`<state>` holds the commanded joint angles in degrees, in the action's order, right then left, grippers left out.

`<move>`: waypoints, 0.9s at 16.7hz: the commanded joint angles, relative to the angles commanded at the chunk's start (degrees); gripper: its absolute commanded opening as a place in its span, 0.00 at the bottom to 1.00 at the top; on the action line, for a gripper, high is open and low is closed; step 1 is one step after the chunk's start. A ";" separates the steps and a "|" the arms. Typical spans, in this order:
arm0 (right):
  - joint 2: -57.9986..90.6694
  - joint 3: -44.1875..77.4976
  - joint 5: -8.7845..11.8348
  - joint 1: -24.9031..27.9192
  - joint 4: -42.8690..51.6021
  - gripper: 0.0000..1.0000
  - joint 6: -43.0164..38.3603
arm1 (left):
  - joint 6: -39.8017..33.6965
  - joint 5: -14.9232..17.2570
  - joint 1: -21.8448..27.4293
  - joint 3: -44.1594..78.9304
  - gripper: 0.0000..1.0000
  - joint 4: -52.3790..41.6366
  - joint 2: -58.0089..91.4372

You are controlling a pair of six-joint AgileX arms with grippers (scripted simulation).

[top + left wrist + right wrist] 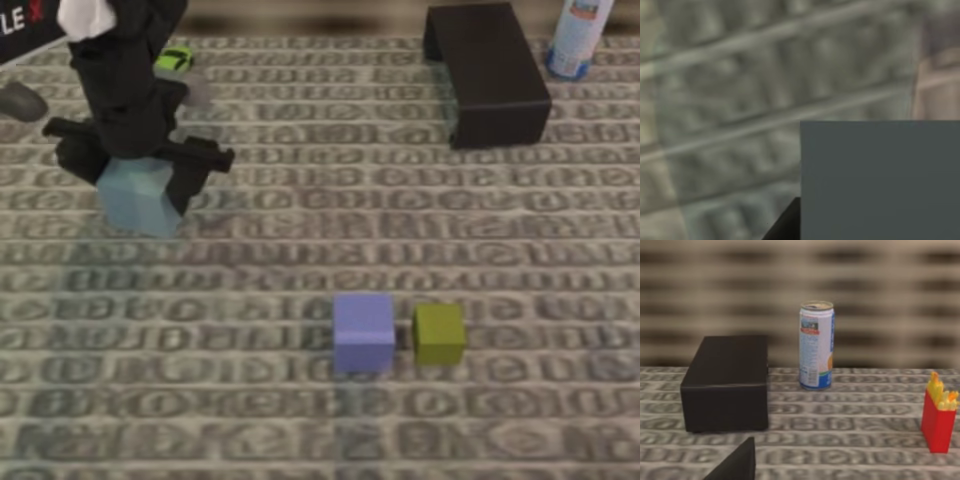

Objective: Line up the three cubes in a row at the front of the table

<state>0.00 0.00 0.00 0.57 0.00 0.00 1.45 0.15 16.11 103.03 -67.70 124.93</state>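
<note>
My left gripper (pixel 135 170) is shut on the large pale blue-grey cube (pixel 137 198) at the left of the table (pixel 300 160), about mid-depth. In the left wrist view this cube (pixel 880 180) fills the corner, with one dark finger (pixel 785 225) against its side. I cannot tell whether the cube rests on the table or hangs just above it. The lavender-purple cube (pixel 363 332) and the small olive-yellow cube (pixel 439 333) stand side by side near the front, a small gap between them. My right arm is outside the top view; only a dark piece of its gripper (pixel 735 465) shows.
A big black box (pixel 487 72) lies at the back right, with a drink can (pixel 578 35) beside it. A small green toy car (pixel 175 61) sits behind my left arm. A red box of fries (pixel 939 417) appears in the right wrist view.
</note>
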 joint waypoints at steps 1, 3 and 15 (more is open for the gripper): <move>0.00 0.00 0.00 0.00 0.00 1.00 0.00 | -1.33 -0.02 0.78 -0.58 0.00 0.08 -0.52; 0.00 0.00 0.00 0.00 0.00 1.00 0.00 | -5.67 -0.06 3.10 -2.50 0.00 0.36 -2.25; 0.00 0.00 0.00 0.00 0.00 1.00 0.00 | -35.66 -0.28 18.58 -17.13 0.00 2.53 -14.80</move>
<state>0.00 0.00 0.00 0.57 0.00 0.00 -34.21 -0.13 34.68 85.90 -65.17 110.13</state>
